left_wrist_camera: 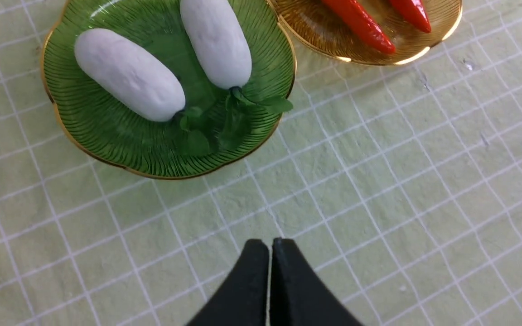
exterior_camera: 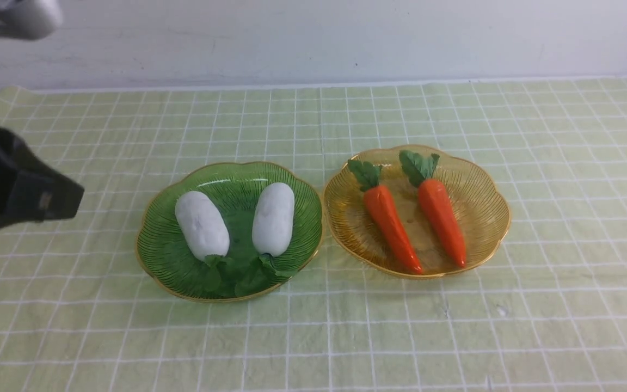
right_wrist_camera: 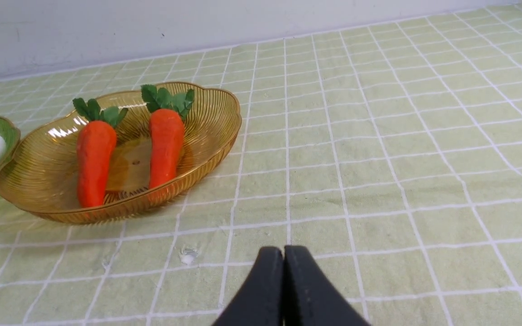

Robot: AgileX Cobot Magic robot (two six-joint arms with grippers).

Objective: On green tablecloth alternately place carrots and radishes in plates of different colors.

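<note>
Front view showed the green tablecloth (exterior_camera: 313, 337) nearest, then the green plate (exterior_camera: 155, 256) holding two radishes (exterior_camera: 201, 224) beside the amber plate (exterior_camera: 487, 179) holding two carrots (exterior_camera: 442, 220). Wrist views showed the left gripper (left_wrist_camera: 270, 246) and right gripper (right_wrist_camera: 283, 253) closed, empty, above bare cloth.

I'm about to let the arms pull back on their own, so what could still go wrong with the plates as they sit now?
The green plate and amber plate sit rim to rim, so nudging one would probably shift the other. The radishes' leaf tufts lie on the green plate's near rim, where a low pass of the shut left claw might snag them. The cloth is wrinkled; dragging it could roll the carrots.
</note>
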